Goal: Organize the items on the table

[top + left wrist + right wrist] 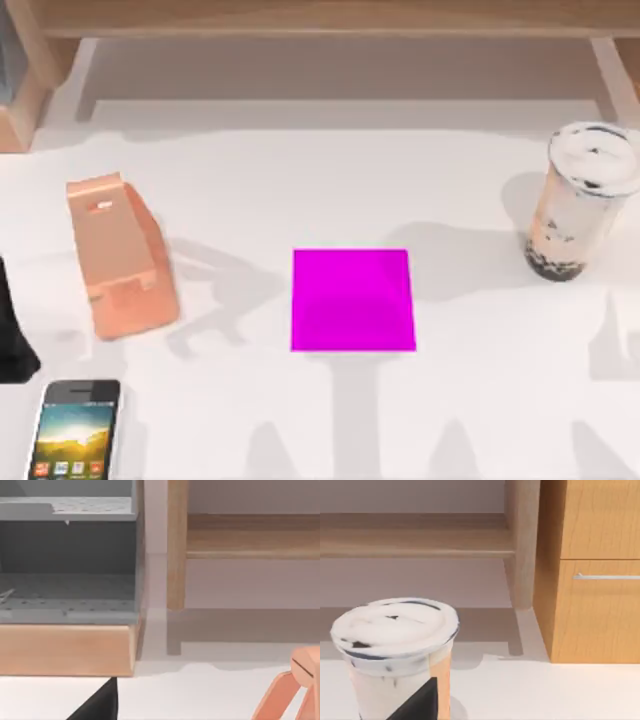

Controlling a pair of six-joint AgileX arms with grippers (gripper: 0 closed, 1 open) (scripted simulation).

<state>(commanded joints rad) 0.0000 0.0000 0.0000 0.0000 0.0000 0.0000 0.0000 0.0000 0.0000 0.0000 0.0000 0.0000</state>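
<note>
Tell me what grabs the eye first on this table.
The flat magenta square pad at the table's centre stands out most against the white tabletop. Next come the orange phone stand at the left and the bubble-tea cup upright at the far right, with the smartphone lying screen-up at the near left edge.

On the table (240, 420): one phone (75, 430), one bubble-tea cup (580, 200), one orange stand (118, 255), one pink pad (352, 300).

The table (470, 400) looks smooth, matt white, and the shelf frame (330, 18) behind it is light, grained wood. The cup (580, 205) seems clear glossy plastic, the phone (75, 432) has a shiny screen, and the pad (353, 300) is flat matt magenta. The stand (118, 255) looks like smooth matt orange plastic.
</note>
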